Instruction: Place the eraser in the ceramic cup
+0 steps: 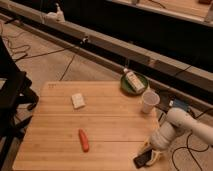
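**A:** How far has it got with the eraser (142,160)?

**B:** Not far, I'd judge. The eraser lies flat on the table (110,122), well in front of the cup (149,101), by the near corner on the cup's side. None of it is in the cup.

**A:** And the gripper?

**B:** The gripper (152,155) is down at the eraser, touching it or just beside it, well short of the cup. The white arm (176,124) bends in from past the table edge, in front of the cup.

**A:** Has it got hold?

**B:** I cannot tell whether it is spread or pinching the eraser. It sits right at one end of it.

**A:** The cup itself?

**B:** It is upright with its mouth open, and a green plate (134,82) sits just behind it. A whitish block (78,100) and an orange stick (83,140) lie well apart from the cup on its other side. Neither is between the eraser and the cup.

**A:** So what's left?

**B:** Nearly everything, by my reckoning: a sure hold, a lift, a carry back to the cup, and a release over its rim.
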Action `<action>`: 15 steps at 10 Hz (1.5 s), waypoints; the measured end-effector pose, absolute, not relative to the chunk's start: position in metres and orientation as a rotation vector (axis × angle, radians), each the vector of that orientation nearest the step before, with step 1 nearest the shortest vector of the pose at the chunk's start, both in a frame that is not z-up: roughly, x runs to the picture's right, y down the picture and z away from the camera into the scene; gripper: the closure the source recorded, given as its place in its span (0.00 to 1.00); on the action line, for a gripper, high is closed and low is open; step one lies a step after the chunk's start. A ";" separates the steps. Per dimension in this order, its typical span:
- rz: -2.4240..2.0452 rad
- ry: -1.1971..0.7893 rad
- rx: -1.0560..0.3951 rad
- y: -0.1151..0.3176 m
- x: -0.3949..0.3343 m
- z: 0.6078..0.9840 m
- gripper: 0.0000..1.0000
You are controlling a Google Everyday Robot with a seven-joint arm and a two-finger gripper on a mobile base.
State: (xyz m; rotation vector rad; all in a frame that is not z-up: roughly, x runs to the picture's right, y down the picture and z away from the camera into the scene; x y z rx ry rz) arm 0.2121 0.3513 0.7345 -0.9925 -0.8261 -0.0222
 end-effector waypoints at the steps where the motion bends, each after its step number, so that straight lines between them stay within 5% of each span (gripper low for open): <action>1: -0.021 -0.823 -0.984 0.349 0.213 0.736 0.89; 8: -0.028 -0.745 -0.837 0.288 0.245 0.729 0.89; 15: 0.198 -0.462 -0.748 0.187 0.340 0.742 0.89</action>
